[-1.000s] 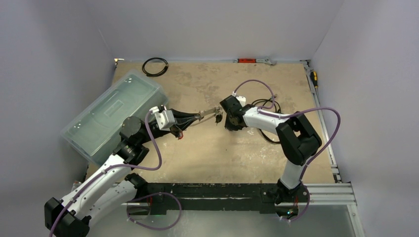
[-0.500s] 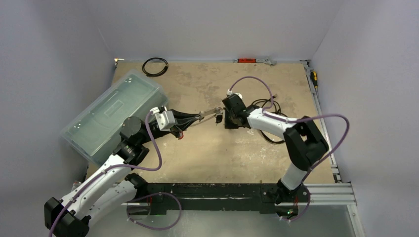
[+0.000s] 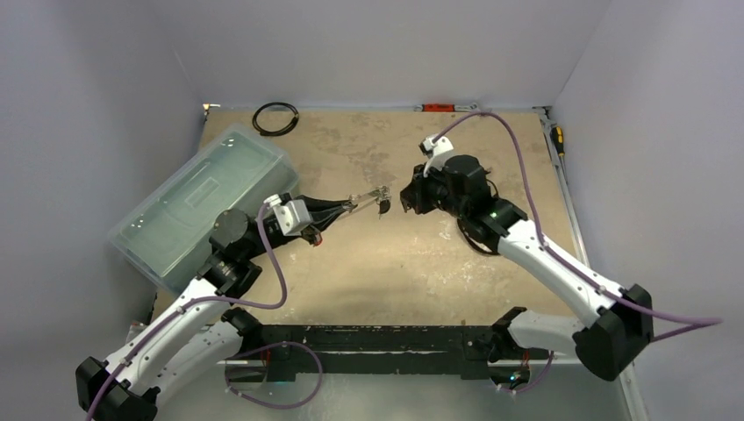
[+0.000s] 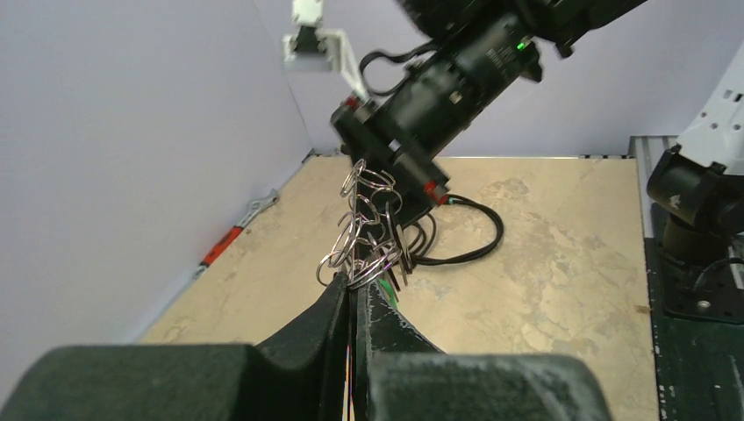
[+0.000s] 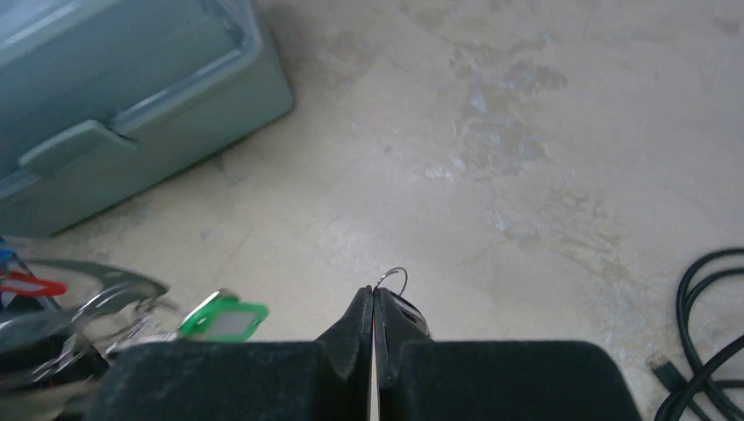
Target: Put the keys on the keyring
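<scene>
L gripper [image 3: 349, 209]: clenched on keyring [image 3: 367, 198], held up off the table [image 3: 386, 272], just past the bin's [image 3: 197, 206] right-hand end, tips pointing away from bin. L wrist cam: my fingers [image 4: 326, 323] are pressed together w/ a stack of small silvery split rings [image 4: 364, 224] standing up out of the tips. Slivers of green + purple show in the seam. Can't trace the big hoop's full outline from there.

Bunch of keys [image 3: 383, 207]: hangs at the keyring's outer end, farther from bin than L gripper. R wrist cam catches a green tag [image 5: 224, 317] and a red tag [image 5: 31, 285] in that bunch, blurred, w/ bin's corner behind them.

R gripper [image 3: 409, 198]: clenched, next out from bin after the bunch. It is near the bunch but w/ a small gap, and faces L gripper. A small wire loop [image 5: 392, 279] sticks out at the tip seam and looks pinched. Dark bit beside one finger, can't tell what.

Loose blk cable [image 5: 711, 333] lies on table, beyond R gripper from bin. Coiled blk cable ring [image 3: 275, 117] sits at table's back edge, behind bin. Red-handled tool [image 3: 447, 108] lies along the same edge, well apart from bin.
</scene>
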Controlling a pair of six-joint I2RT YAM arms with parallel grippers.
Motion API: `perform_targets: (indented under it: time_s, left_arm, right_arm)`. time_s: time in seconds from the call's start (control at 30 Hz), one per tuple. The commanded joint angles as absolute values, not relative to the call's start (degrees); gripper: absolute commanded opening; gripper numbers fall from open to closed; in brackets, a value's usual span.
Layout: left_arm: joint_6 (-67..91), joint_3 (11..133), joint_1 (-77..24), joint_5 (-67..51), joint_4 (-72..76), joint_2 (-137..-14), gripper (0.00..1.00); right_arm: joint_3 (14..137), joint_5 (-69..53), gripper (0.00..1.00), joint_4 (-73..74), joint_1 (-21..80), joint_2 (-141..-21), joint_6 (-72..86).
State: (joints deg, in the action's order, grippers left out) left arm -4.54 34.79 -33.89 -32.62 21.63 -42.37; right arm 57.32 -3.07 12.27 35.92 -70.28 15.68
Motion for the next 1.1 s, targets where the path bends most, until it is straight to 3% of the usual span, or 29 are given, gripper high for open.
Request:
perform_targets:
  time_s: [0.0, 0.27, 0.57, 1.07]
  left_arm:
    - [-7.29, 35.51, -34.02, -29.66, 24.71, -40.85, 0.0]
    - [-8.59, 35.77, -33.99, -29.48, 24.08, -41.37, 0.0]
    - [-7.83, 35.84, -33.99, -30.64, 25.36, -42.27, 0.0]
    - [-8.21, 34.45, -34.1, -43.42, 29.18, -41.86, 0.0]
  right_arm:
    - [55.81, -9.2, 0.0, 8.4, 35.52, -63.68, 10.12]
    - [58.36, -14.81, 0.0, 12.09, 35.22, -58.85, 10.33]
    - [62.69, -39.6, 0.0, 14.58, 35.24, -57.19, 9.14]
    - [68.55, -60.38, 0.0, 8.76, 35.44, -62.03, 14.36]
